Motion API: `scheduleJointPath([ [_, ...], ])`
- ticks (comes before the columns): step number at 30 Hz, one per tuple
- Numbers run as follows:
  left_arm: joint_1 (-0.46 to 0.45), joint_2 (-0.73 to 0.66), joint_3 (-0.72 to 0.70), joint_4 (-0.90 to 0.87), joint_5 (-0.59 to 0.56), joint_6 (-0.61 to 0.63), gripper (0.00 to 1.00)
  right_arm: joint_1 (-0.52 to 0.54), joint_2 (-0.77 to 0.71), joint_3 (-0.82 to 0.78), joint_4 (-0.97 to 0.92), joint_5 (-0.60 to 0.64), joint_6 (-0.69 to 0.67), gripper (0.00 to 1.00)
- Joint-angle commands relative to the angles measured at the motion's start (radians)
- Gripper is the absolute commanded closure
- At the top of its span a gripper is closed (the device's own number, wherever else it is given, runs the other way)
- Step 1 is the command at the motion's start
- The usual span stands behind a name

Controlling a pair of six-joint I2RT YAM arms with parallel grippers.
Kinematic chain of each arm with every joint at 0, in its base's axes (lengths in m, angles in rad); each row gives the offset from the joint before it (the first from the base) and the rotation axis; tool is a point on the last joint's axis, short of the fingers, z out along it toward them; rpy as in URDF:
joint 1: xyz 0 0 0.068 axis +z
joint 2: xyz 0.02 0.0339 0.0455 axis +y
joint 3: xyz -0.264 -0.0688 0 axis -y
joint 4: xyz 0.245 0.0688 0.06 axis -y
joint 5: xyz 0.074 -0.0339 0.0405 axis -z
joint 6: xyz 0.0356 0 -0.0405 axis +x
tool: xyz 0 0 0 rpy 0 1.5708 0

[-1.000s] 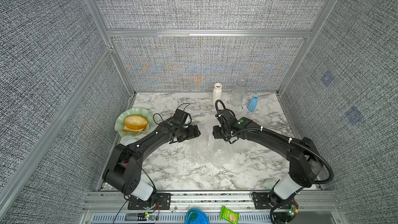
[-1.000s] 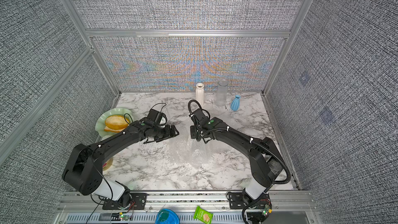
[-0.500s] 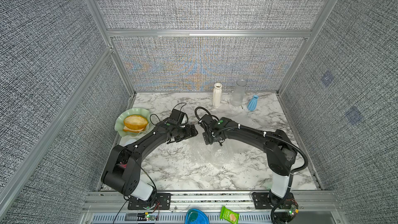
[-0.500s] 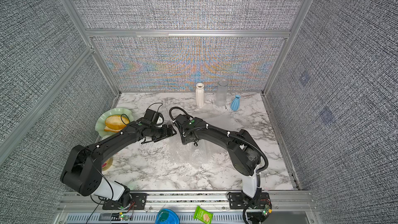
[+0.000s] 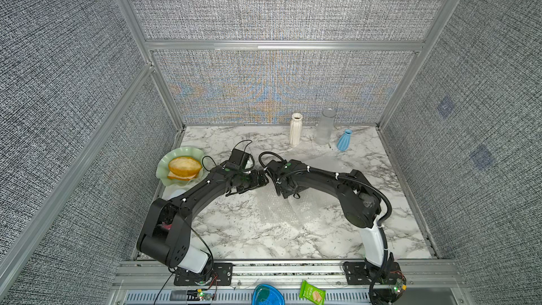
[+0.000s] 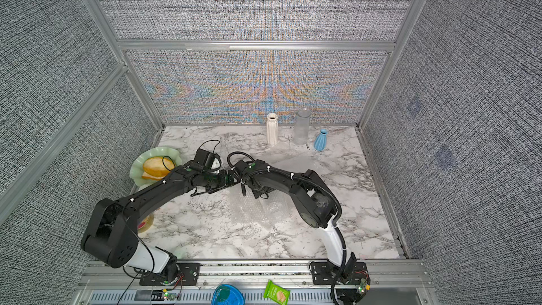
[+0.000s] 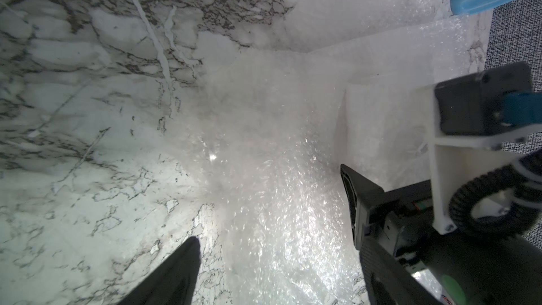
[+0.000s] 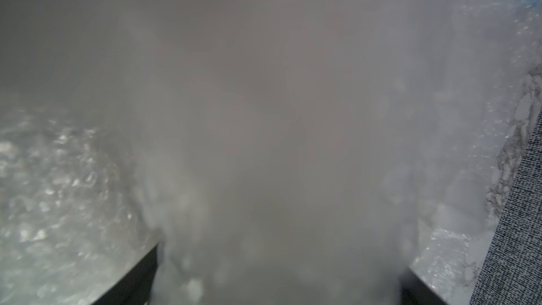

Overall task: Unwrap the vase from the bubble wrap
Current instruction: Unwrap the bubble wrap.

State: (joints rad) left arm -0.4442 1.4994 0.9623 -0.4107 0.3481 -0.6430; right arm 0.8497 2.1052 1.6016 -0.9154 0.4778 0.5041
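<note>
A crumpled heap of bubble wrap (image 5: 278, 212) (image 6: 258, 212) lies mid-table, whitish against the marble. My right gripper (image 5: 289, 194) (image 6: 262, 195) points down into its far edge. In the right wrist view a blurred mass of bubble wrap (image 8: 264, 142) fills the whole gap of the right gripper (image 8: 278, 259), whose fingers stand wide apart; I cannot tell whether they press on it. My left gripper (image 5: 264, 181) (image 7: 278, 253) is open just beside the right wrist, with the bubble wrap (image 7: 278, 171) lying below it, ungripped. The vase is hidden; no shape shows through the wrap.
A white ribbed vessel (image 5: 295, 129), a clear glass one (image 5: 324, 127) and a blue one (image 5: 343, 139) stand along the back wall. A flat sheet of wrap (image 5: 319, 156) lies before them. A green plate (image 5: 164, 171) with bread sits far left. Mesh walls close three sides.
My right arm has swung left with the wrap until its wrist nearly touches the left gripper, and its elbow has folded back. The left arm has hardly moved.
</note>
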Motion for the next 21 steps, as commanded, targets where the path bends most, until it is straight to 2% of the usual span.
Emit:
scheduleJointPath([
  [1, 0.012, -0.014, -0.005, 0.008, 0.010, 0.019, 0.13, -0.019, -0.033, -0.020, 0.062, -0.088, 0.028, 0.39],
  [4, 0.019, -0.021, -0.010, 0.009, 0.015, 0.020, 0.13, -0.037, -0.090, -0.045, 0.095, -0.126, 0.026, 0.50],
  [7, 0.024, -0.027, -0.018, 0.013, 0.020, 0.023, 0.13, -0.057, -0.146, -0.061, 0.118, -0.186, 0.018, 0.56],
  [15, 0.035, -0.028, -0.031, 0.019, 0.042, 0.032, 0.13, -0.105, -0.255, -0.112, 0.183, -0.364, 0.021, 0.57],
  [21, 0.035, -0.026, -0.030, 0.019, 0.068, 0.040, 0.13, -0.166, -0.321, -0.177, 0.253, -0.558, 0.043, 0.57],
])
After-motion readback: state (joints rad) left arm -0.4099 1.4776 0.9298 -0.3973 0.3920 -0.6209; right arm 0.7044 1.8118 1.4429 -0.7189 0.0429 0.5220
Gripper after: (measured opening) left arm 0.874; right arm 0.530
